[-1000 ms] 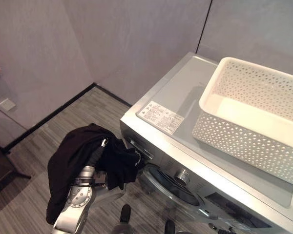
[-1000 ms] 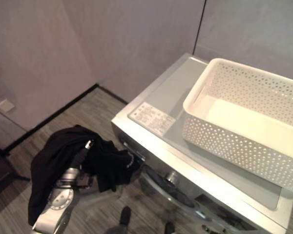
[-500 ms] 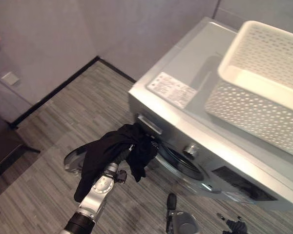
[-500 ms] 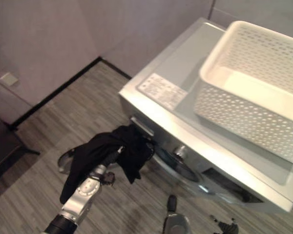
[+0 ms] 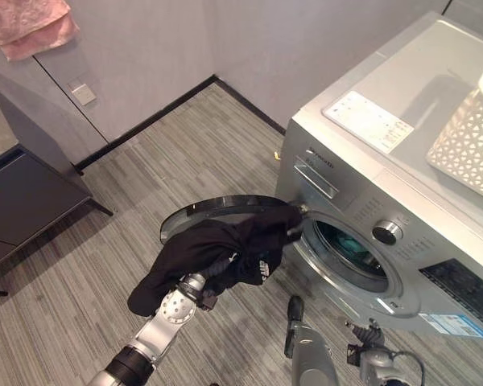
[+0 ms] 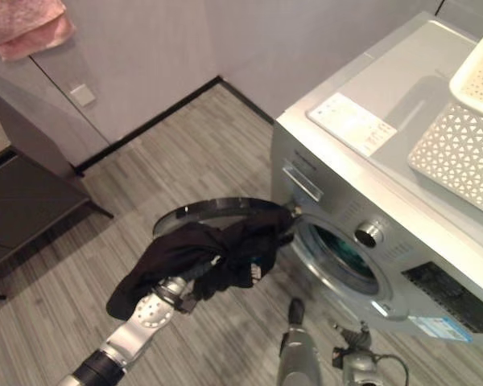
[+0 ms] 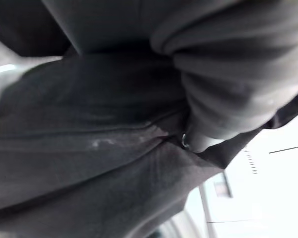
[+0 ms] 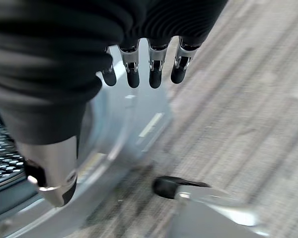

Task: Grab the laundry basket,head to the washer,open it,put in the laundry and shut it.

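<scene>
Right wrist view gives us the clearest fingers (image 8: 154, 67): they hang straight and relaxed, a little apart, clasping nothing, with the thumb off to one side near the washer's front panel and the grey plank floor (image 8: 248, 99) beyond them. Our right hand (image 8: 139, 54) is simply idle here. Our left hand (image 5: 217, 269) is another matter; it is buried under the black garment (image 5: 225, 249), and in its own wrist view we see dark folds of cloth (image 7: 114, 148) pressed close, but its fingers are curled round the cloth, not merely carrying it draped. From the head views, the garment hangs over that hand and forearm, its leading edge touching the rim of the washer (image 5: 402, 209) opening, just beside the round door (image 5: 217, 211), which stands swung wide. The white basket (image 6: 467, 137) sits on top of the washer, well apart from the hand. We judge the basket carried, the washer reached and the door opened; what is left is to push the garment through the opening into the drum, let it go, withdraw, and shut the door.
</scene>
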Available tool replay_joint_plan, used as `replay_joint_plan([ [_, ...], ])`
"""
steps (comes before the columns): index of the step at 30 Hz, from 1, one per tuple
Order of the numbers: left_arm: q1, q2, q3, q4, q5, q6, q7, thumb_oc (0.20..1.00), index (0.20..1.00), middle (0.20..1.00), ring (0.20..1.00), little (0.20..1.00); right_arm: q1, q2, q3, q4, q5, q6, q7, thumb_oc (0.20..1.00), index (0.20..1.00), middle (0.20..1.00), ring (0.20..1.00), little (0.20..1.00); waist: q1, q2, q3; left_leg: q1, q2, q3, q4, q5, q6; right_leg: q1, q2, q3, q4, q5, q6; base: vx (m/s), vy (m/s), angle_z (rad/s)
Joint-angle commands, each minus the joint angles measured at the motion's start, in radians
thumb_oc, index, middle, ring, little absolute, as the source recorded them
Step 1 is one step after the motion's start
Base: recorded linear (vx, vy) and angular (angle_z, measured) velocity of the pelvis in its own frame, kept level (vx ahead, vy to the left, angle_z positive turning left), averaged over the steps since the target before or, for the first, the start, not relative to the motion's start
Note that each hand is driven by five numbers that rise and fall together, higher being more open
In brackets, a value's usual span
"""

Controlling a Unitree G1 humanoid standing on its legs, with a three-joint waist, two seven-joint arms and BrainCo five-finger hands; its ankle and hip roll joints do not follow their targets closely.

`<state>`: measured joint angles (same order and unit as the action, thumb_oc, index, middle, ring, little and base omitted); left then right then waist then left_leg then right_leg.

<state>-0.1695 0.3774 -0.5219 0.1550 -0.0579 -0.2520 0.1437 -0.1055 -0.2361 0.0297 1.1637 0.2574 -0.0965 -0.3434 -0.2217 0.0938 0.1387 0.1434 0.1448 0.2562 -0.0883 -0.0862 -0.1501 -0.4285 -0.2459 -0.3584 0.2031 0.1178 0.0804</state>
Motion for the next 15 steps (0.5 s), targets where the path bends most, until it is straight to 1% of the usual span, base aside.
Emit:
replay_joint_plan([
  [1, -0.08, -0.063, -0.023, -0.095, -0.008, -0.079, -0.003, 0.2, 0.2, 0.2, 0.2, 0.2, 0.043, -0.002, 0.009, 0.003, -0.021, 0.003, -0.005, 1.0, 1.0, 1.0, 1.0, 1.0, -0.034, -0.021, -0.021, 0.179, -0.011, -0.024, 0.088, -0.196, 0.042, 0.006, -0.054, 0.008, -0.219, 0.11, 0.119, 0.04, 0.029, -0.1],
  [3, -0.124, -0.091, -0.059, -0.076, -0.032, -0.076, -0.016, 0.2, 0.2, 0.2, 0.2, 0.2, 0.045, 0.0, 0.012, -0.001, -0.016, 0.003, -0.006, 1.0, 1.0, 1.0, 1.0, 1.0, -0.048, -0.024, -0.021, 0.187, -0.018, -0.023, 0.092, -0.21, 0.046, 0.006, -0.06, 0.01, -0.216, 0.114, 0.123, 0.04, 0.023, -0.09],
  [5, -0.177, -0.135, -0.116, -0.019, -0.055, -0.065, -0.035, 0.2, 0.2, 0.2, 0.2, 0.2, 0.06, 0.009, 0.01, -0.006, -0.005, 0.004, -0.003, 1.0, 1.0, 1.0, 1.0, 1.0, -0.076, -0.027, -0.019, 0.204, -0.031, -0.017, 0.088, -0.229, 0.054, 0.0, -0.066, 0.015, -0.215, 0.124, 0.129, 0.04, 0.024, -0.17],
  [6, -0.179, -0.137, -0.117, -0.016, -0.055, -0.067, -0.035, 0.2, 0.2, 0.2, 0.2, 0.2, 0.06, 0.009, 0.009, -0.006, -0.005, 0.004, -0.003, 1.0, 1.0, 1.0, 1.0, 1.0, -0.075, -0.027, -0.018, 0.205, -0.031, -0.016, 0.088, -0.229, 0.054, 0.0, -0.066, 0.015, -0.215, 0.124, 0.129, 0.05, 0.024, -0.18],
  [7, -0.197, -0.163, -0.144, 0.025, -0.084, -0.056, -0.047, 0.2, 0.2, 0.2, 0.2, 0.2, 0.08, 0.016, 0.008, -0.003, 0.001, 0.006, -0.005, 1.0, 1.0, 1.0, 1.0, 1.0, -0.095, -0.026, -0.014, 0.214, -0.035, -0.011, 0.085, -0.235, 0.056, -0.008, -0.069, 0.017, -0.21, 0.129, 0.13, 0.03, 0.013, -0.12],
  [8, -0.199, -0.165, -0.144, 0.027, -0.084, -0.057, -0.047, 0.2, 0.2, 0.2, 0.2, 0.2, 0.08, 0.016, 0.007, -0.003, 0.001, 0.007, -0.005, 1.0, 1.0, 1.0, 1.0, 1.0, -0.094, -0.026, -0.014, 0.214, -0.036, -0.011, 0.085, -0.236, 0.056, -0.008, -0.069, 0.018, -0.209, 0.129, 0.131, 0.04, 0.021, -0.12],
  [10, -0.214, -0.194, -0.159, 0.075, -0.122, -0.045, -0.052, 0.2, 0.2, 0.2, 0.2, 0.2, 0.105, 0.023, 0.002, 0.002, 0.002, 0.013, -0.006, 1.0, 1.0, 1.0, 1.0, 1.0, -0.116, -0.023, -0.004, 0.221, -0.041, -0.003, 0.085, -0.244, 0.058, -0.021, -0.069, 0.021, -0.203, 0.131, 0.132, 0.02, 0.014, -0.18],
  [11, -0.215, -0.196, -0.159, 0.078, -0.122, -0.046, -0.052, 0.2, 0.2, 0.2, 0.2, 0.2, 0.105, 0.023, 0.001, 0.002, 0.001, 0.013, -0.006, 1.0, 1.0, 1.0, 1.0, 1.0, -0.115, -0.023, -0.004, 0.221, -0.041, -0.003, 0.085, -0.244, 0.058, -0.021, -0.069, 0.021, -0.203, 0.131, 0.132, 0.02, 0.016, -0.18],
  [12, -0.219, -0.209, -0.165, 0.1, -0.138, -0.042, -0.053, 0.2, 0.2, 0.2, 0.2, 0.2, 0.116, 0.024, -0.001, 0.003, 0.003, 0.014, -0.007, 1.0, 1.0, 1.0, 1.0, 1.0, -0.124, -0.022, 0.002, 0.224, -0.043, 0.0, 0.085, -0.25, 0.059, -0.027, -0.069, 0.023, -0.201, 0.132, 0.132, 0.03, 0.023, -0.21],
  [13, -0.227, -0.234, -0.165, 0.14, -0.186, -0.035, -0.052, 0.2, 0.2, 0.2, 0.2, 0.2, 0.135, 0.024, -0.009, 0.007, 0.007, 0.017, -0.006, 1.0, 1.0, 1.0, 1.0, 1.0, -0.142, -0.018, 0.014, 0.226, -0.045, 0.01, 0.089, -0.255, 0.058, -0.044, -0.069, 0.027, -0.192, 0.134, 0.132, 0.08, 0.069, -0.25],
  [14, -0.236, -0.251, -0.17, 0.17, -0.225, -0.032, -0.046, 0.2, 0.2, 0.2, 0.2, 0.2, 0.149, 0.028, -0.018, 0.023, 0.018, 0.018, -0.007, 1.0, 1.0, 1.0, 1.0, 1.0, -0.153, -0.004, 0.036, 0.232, -0.039, 0.01, 0.103, -0.283, 0.068, -0.054, -0.056, 0.043, -0.183, 0.127, 0.147, 0.07, 0.075, -0.28],
  [15, -0.246, -0.265, -0.17, 0.189, -0.245, -0.034, -0.039, 0.2, 0.2, 0.2, 0.2, 0.2, 0.154, 0.027, -0.027, 0.035, 0.029, 0.018, -0.009, 1.0, 1.0, 1.0, 1.0, 1.0, -0.167, -0.002, 0.055, 0.23, -0.042, 0.016, 0.114, -0.3, 0.072, -0.072, -0.056, 0.05, -0.177, 0.13, 0.148, 0.05, 0.068, -0.28],
])
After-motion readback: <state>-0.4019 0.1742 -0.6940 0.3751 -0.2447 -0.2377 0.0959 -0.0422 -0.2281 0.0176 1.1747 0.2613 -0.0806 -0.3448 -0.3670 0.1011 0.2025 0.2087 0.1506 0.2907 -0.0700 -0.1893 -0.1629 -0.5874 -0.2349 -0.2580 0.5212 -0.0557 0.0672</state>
